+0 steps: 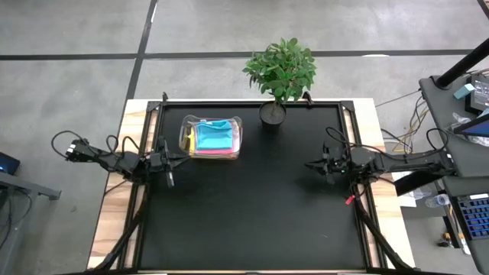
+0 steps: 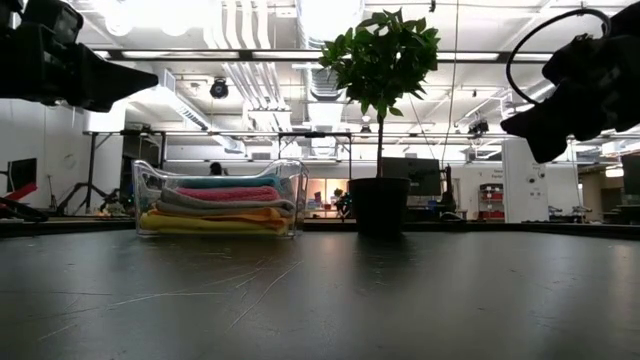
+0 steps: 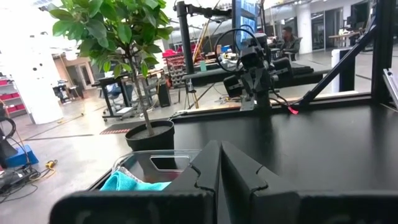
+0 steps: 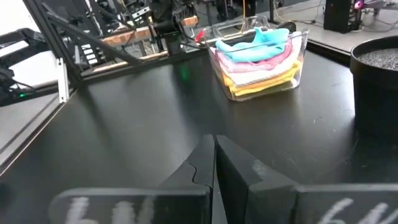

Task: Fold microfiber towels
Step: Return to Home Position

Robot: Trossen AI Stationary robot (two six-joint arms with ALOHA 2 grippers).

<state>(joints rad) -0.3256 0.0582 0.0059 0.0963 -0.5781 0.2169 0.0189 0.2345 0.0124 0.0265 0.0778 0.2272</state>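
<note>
**Towels all in the bin, both claws closed**

The folded microfiber towels point(image 1: 214, 137) sat stacked inside the clear bin point(image 1: 186, 130), teal on top. Left claw point(image 3: 221, 152) hung just beside the bin, fingers together, holding nothing. Right claw point(image 4: 214, 149) was well apart from the bin across the surface point(image 1: 252, 214), also pinched together, empty.

Box point(image 1: 184, 130) sits back-left on table point(image 1: 252, 206), w/ towels point(image 1: 214, 136) stacked inside it. Plant point(image 1: 281, 69) stands just right of box, at back edge, near centre. L gripper point(image 1: 170, 162) hangs over left side, just front-left of box. R gripper point(image 1: 313, 164) hangs opp., over right side, front-right of plant.
</note>
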